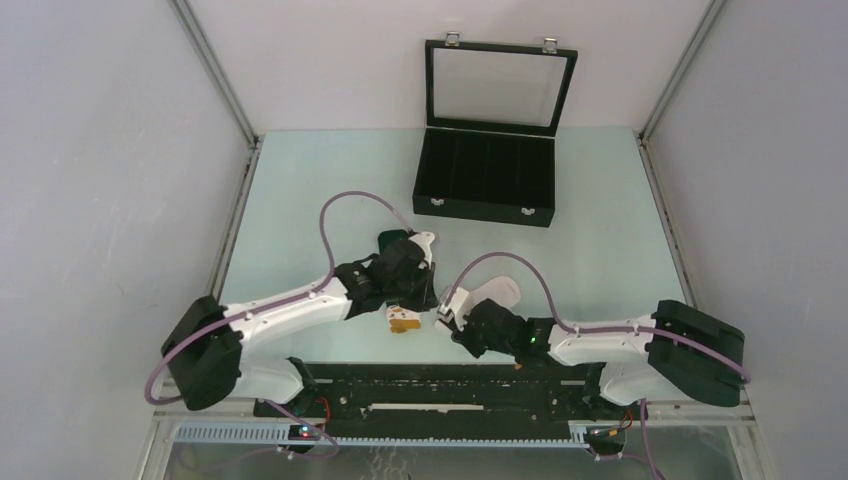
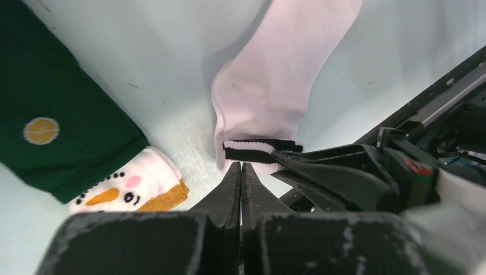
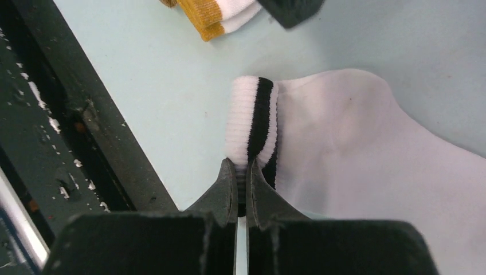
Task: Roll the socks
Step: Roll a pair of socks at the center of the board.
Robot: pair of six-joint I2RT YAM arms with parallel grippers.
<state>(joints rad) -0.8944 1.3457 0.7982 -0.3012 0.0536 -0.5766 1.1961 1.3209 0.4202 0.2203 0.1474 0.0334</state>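
Right gripper [image 3: 241, 172] clamped on white sock [image 3: 355, 143] at its black-striped cuff. Left gripper [image 2: 240, 172] fingers pressed together, empty, tips just beside that cuff. Both socks lay near table's [image 1: 300, 190] near edge, mid-width. Only left wrist view showed snowman face on green sock's [image 2: 51, 109] white end. Only top view showed open black box [image 1: 487, 180] by far edge.

Table [image 1: 600, 200]: pale mint-green top, matte, enclosed on three sides. Plain white walls: far [image 1: 330, 60], left [image 1: 90, 200], right [image 1: 780, 180]. Grey metal posts slant up from the far-left [image 1: 215, 70] and far-right [image 1: 680, 70] corners. Black case [image 1: 487, 180] at far centre of the table; its lid [image 1: 500, 88] stands open against the far wall, with a clear pane. Black rail [image 1: 440, 385] runs along the near edge. Light is even and diffuse, shadows soft.
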